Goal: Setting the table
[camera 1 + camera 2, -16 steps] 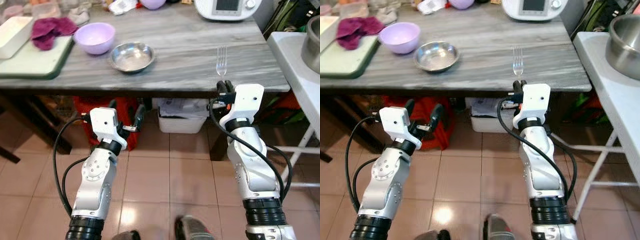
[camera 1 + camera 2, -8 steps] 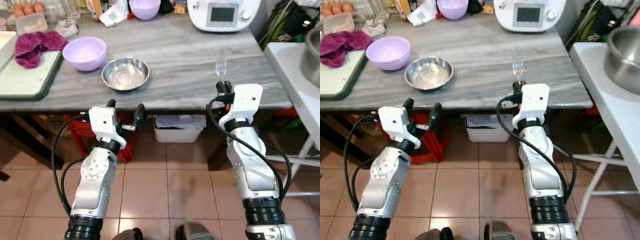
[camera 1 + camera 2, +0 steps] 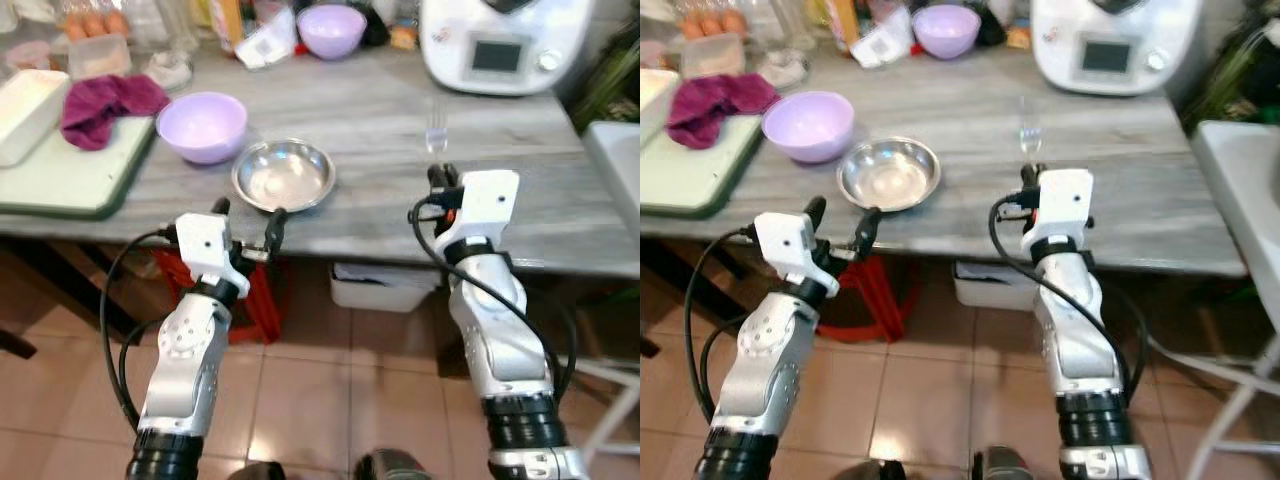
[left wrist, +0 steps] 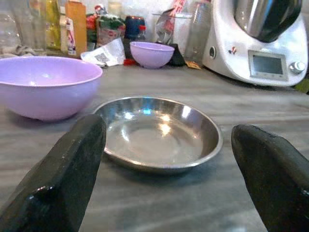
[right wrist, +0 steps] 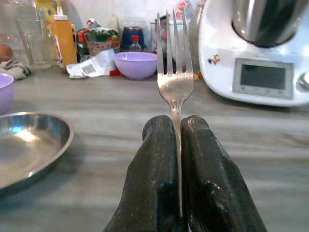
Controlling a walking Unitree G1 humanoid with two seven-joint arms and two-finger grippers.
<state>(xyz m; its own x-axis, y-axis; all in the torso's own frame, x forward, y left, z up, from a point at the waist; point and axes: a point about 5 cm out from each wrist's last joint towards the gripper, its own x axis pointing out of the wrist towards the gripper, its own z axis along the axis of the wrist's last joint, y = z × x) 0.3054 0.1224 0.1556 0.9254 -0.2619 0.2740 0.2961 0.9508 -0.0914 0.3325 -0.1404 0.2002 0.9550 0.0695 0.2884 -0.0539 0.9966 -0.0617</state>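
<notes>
Now my right gripper, clamped on the fork, must lay it beside the steel bowl; left gripper stands apart.

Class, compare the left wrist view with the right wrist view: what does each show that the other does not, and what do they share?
Left wrist view alone: the left gripper, fingers spread wide either side of the steel bowl, and most of the near lilac bowl.

Right wrist view alone: the right gripper closed on a fork, tines pointing up.

Both: the grey table, the steel bowl, the small lilac bowl at the back, the white kitchen appliance and the orange bottle.
</notes>
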